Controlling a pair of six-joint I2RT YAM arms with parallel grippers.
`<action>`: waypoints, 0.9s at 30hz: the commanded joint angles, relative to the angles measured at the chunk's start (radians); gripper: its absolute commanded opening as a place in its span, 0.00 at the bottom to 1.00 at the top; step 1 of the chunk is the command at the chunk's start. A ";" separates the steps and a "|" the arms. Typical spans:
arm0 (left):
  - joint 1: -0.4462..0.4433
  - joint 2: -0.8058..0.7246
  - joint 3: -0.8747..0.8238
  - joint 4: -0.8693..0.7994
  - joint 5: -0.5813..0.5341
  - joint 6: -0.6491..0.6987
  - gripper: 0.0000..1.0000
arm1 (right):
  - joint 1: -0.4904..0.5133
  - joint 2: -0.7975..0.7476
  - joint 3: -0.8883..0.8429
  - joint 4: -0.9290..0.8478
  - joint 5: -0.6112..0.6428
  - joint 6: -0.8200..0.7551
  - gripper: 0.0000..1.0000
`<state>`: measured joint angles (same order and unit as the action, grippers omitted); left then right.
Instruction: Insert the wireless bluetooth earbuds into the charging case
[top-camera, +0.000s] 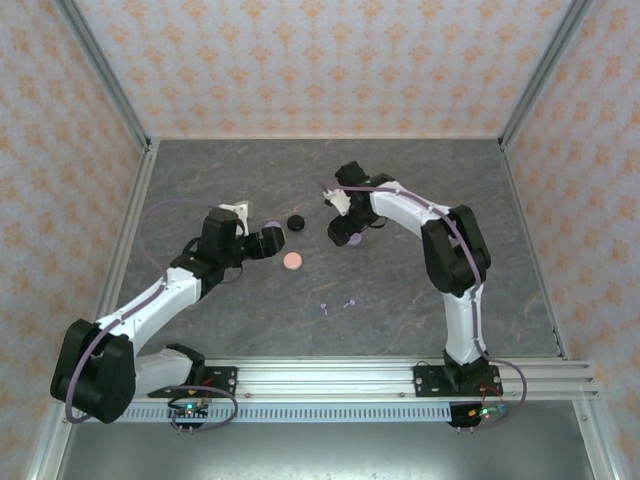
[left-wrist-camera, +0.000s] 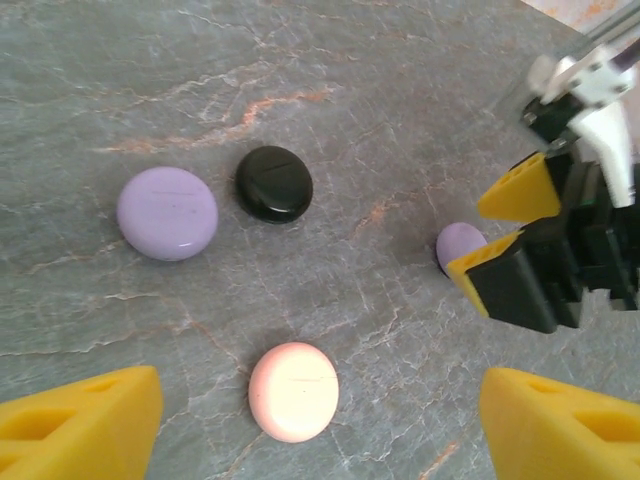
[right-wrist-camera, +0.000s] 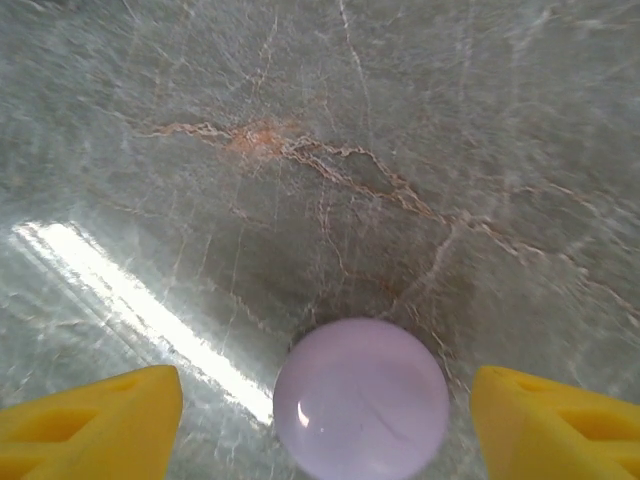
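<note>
Case grasp being lined up, no earbud held.
The right gripper (right-wrist-camera: 325, 372) is spread around a lavender case (right-wrist-camera: 361, 400), the left gripper (left-wrist-camera: 320, 378) is held wide and empty over the pink case (left-wrist-camera: 293, 391); two lavender earbuds (top-camera: 349, 302) are seen nearer the bases; jaws must be closed next.

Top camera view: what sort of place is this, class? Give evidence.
Likely a robot test booth: patterned panel walls, a stone-look tabletop, left arm and right arm on a metal rail.

Round cases (top-camera: 292, 261), earbuds (top-camera: 349, 303) on grey table (top-camera: 420, 300)
</note>
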<state>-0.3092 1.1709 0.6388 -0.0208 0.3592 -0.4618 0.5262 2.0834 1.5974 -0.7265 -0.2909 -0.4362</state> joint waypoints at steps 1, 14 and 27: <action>0.012 -0.026 0.002 -0.053 -0.023 0.022 0.82 | 0.008 0.034 0.049 -0.056 0.037 -0.046 0.77; 0.019 -0.003 -0.002 -0.029 -0.002 0.017 0.83 | 0.024 0.041 0.008 -0.112 0.068 -0.083 0.69; 0.023 0.001 -0.001 -0.027 0.004 0.016 0.84 | 0.035 0.028 -0.037 -0.114 0.131 -0.104 0.60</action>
<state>-0.2981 1.1679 0.6388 -0.0441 0.3588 -0.4622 0.5591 2.1246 1.5890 -0.7860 -0.2237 -0.5171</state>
